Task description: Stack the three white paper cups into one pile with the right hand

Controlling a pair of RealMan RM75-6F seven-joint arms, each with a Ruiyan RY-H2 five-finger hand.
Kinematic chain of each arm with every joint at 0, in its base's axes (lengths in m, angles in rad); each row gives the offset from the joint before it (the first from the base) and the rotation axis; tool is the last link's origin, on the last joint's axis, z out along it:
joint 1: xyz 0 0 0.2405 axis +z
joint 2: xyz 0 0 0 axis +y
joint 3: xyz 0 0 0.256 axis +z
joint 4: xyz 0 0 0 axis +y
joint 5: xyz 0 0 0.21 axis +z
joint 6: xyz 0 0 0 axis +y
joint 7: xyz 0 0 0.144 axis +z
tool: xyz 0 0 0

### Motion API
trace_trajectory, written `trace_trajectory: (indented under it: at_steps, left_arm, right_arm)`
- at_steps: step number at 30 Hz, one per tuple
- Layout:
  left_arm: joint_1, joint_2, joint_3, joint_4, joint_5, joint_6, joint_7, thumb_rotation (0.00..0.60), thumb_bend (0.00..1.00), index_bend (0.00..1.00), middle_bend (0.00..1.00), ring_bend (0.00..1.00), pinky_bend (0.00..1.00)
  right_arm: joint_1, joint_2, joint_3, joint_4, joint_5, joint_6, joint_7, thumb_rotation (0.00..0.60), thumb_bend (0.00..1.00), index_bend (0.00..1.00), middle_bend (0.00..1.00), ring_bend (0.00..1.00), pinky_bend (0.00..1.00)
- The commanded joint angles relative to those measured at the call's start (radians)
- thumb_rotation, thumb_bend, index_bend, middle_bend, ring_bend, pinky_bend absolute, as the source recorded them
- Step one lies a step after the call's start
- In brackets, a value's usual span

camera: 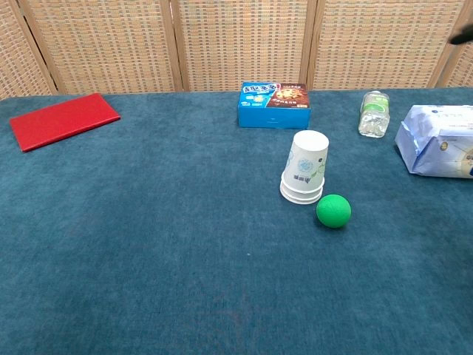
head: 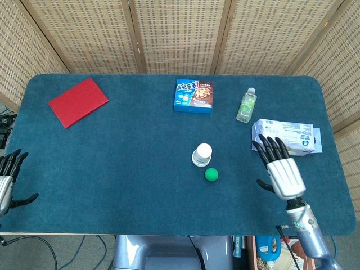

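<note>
The white paper cups (head: 201, 154) (camera: 304, 168) stand upside down in one nested pile near the middle of the blue table, upright and untouched. My right hand (head: 282, 171) hovers to the right of the pile, well apart from it, fingers spread and holding nothing. Only a dark fingertip of it shows at the chest view's upper right edge. My left hand (head: 7, 181) sits at the table's near left edge, fingers apart and empty.
A green ball (head: 211, 174) (camera: 333, 211) lies just beside the pile. A snack box (head: 194, 95), a small bottle (head: 246, 105) and a wipes packet (head: 287, 136) sit at the back right. A red pad (head: 77, 101) lies at the back left.
</note>
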Motion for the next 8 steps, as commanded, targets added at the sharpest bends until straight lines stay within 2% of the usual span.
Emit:
trace_trajectory:
  at_steps: [1,8]
  left_arm:
    - [0.005,0.001,0.004,0.004,0.010,0.010,-0.011,0.600,0.15,0.00,0.00,0.00,0.00]
    - [0.014,-0.004,0.009,0.001,0.025,0.028,0.006,0.600,0.15,0.00,0.00,0.00,0.00]
  right_arm:
    - [-0.087,-0.016,-0.043,0.088,-0.077,0.100,0.074,0.600,0.00,0.00,0.00,0.00,0.00]
    - [-0.134,-0.041,-0.045,0.188,-0.147,0.142,0.173,0.600,0.00,0.00,0.00,0.00,0.00]
